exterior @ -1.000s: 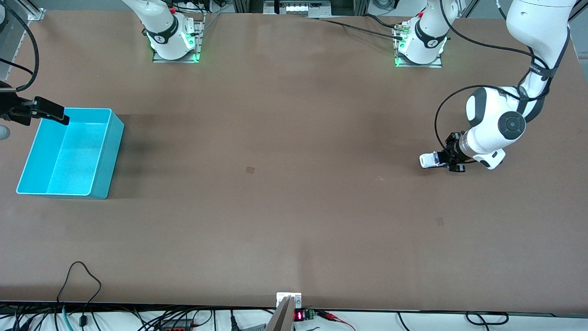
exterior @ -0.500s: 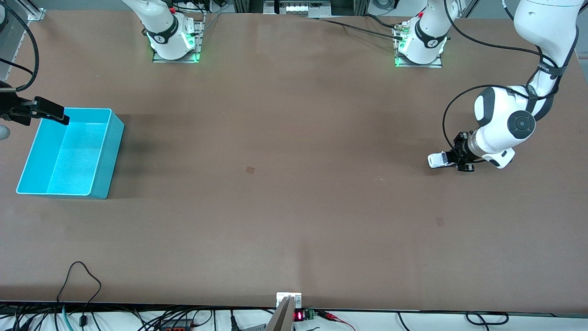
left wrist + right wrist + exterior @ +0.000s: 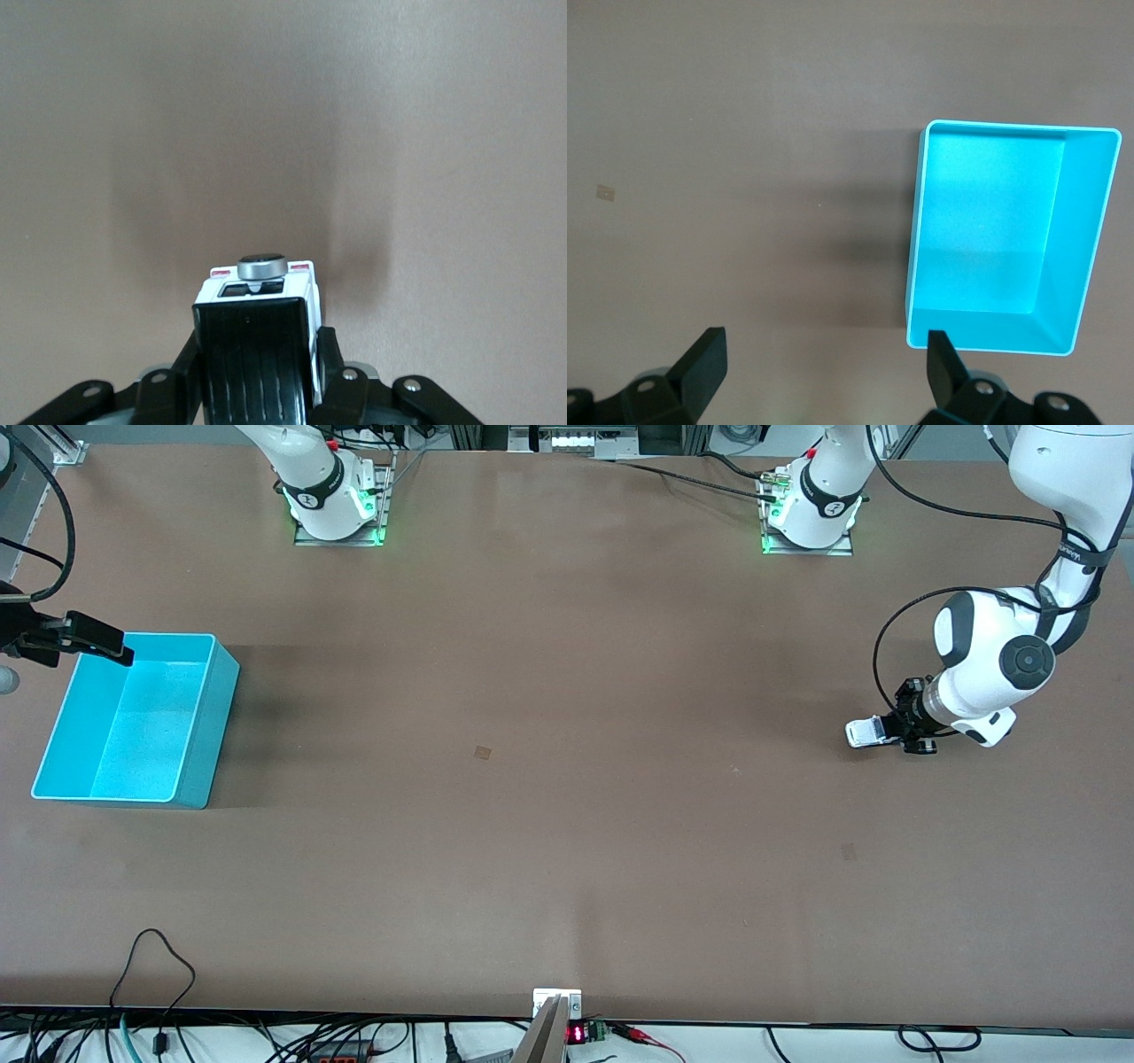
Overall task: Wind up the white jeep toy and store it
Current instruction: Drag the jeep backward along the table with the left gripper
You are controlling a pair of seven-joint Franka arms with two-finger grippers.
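step: winding, I dragged the white jeep toy [image 3: 866,732] along the bench [image 3: 567,824], right of frame
left end effector [image 3: 897,731]: clamped on jeep
right end effector [image 3: 824,359]: spread, waited at cyan bin [image 3: 208,717], left of frame
next: probably release jeep on bench
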